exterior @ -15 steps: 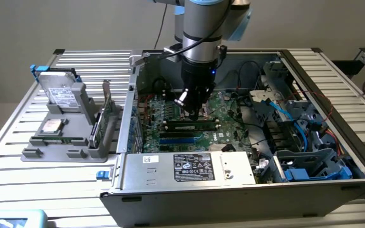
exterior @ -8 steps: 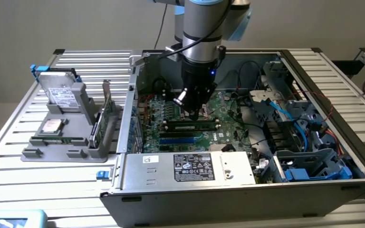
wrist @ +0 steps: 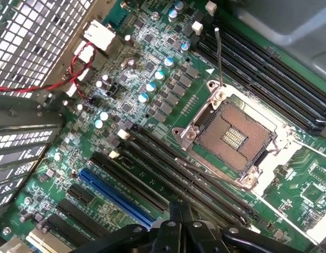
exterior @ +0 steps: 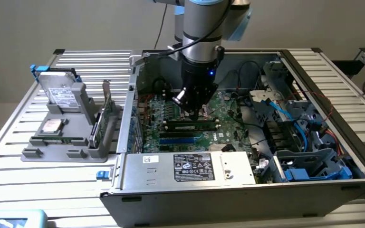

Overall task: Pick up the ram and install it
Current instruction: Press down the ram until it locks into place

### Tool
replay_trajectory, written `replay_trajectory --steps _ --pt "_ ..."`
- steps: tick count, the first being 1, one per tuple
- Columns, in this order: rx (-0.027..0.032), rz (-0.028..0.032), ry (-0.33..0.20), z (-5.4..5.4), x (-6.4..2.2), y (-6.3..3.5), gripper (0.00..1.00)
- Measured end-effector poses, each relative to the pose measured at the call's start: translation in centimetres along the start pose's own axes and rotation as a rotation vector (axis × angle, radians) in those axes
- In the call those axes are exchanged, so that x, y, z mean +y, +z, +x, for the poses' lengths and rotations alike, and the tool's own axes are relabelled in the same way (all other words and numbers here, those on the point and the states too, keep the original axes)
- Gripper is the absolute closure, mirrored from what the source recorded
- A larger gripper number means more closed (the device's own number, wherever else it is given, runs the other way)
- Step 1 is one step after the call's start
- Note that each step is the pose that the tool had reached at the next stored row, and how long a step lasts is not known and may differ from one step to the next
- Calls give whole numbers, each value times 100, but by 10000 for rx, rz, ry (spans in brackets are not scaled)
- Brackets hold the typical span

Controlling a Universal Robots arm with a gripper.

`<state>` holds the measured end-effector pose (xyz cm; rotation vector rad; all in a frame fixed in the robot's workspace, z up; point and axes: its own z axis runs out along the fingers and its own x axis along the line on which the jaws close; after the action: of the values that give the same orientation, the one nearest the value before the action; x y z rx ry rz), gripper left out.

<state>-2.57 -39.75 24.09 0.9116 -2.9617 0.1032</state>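
Now | arm upright inside case (exterior: 296,61) | pincer (exterior: 198,110) clenched, empty, just above seated ram (exterior: 192,127)

Power supply label (exterior: 194,167), lower centre of the exterior view: white-on-black print and certification marks present, none legible. Other readable text: "DELL" on the motherboard.

The arm (exterior: 198,33) reaches straight down, gripper (exterior: 195,110) with jaws closed.

Even, soft lighting — glare on motherboard (wrist: 152,105), dim case interior (exterior: 246,95)
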Motion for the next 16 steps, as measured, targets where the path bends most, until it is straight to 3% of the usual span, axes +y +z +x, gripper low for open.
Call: replay_trajectory --steps 16 --pt "80 -92 1788 -1 -1 0 89"
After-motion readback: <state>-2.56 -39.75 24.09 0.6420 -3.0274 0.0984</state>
